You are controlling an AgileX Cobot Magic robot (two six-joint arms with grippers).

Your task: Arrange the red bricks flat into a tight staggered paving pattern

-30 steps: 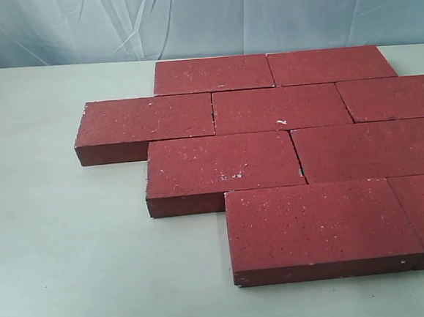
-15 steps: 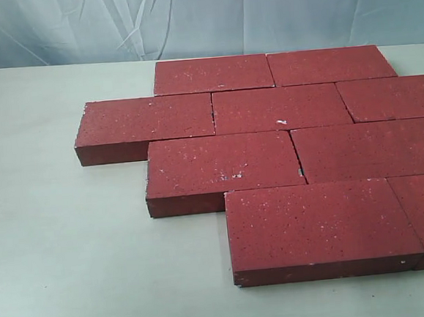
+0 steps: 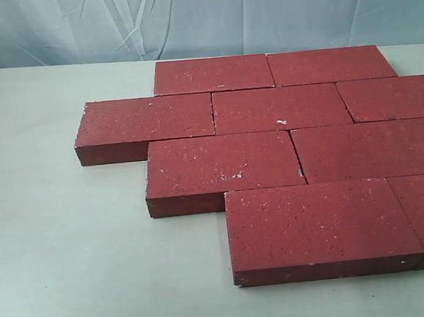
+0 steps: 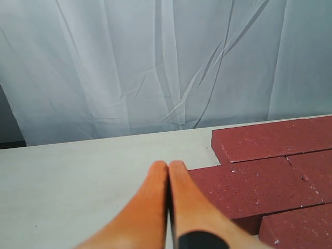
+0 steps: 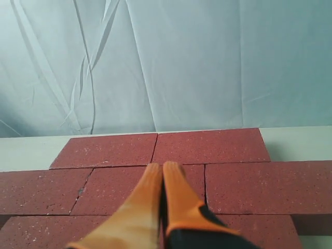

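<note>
Several dark-red bricks (image 3: 281, 107) lie flat on the pale table (image 3: 65, 258) in four staggered rows, edges touching. The front row's bricks sit nearest the camera, the far row's bricks (image 3: 213, 75) by the curtain. Neither arm shows in the exterior view. In the left wrist view my left gripper (image 4: 168, 165) is shut and empty, raised beside the bricks (image 4: 249, 181) over bare table. In the right wrist view my right gripper (image 5: 163, 167) is shut and empty, raised over the bricks (image 5: 207, 148).
A pale creased curtain (image 3: 201, 16) hangs behind the table's far edge. Bare table surface (image 3: 37, 179) spreads to the left of the bricks and in front of them. The paving runs past the right edge of the exterior view.
</note>
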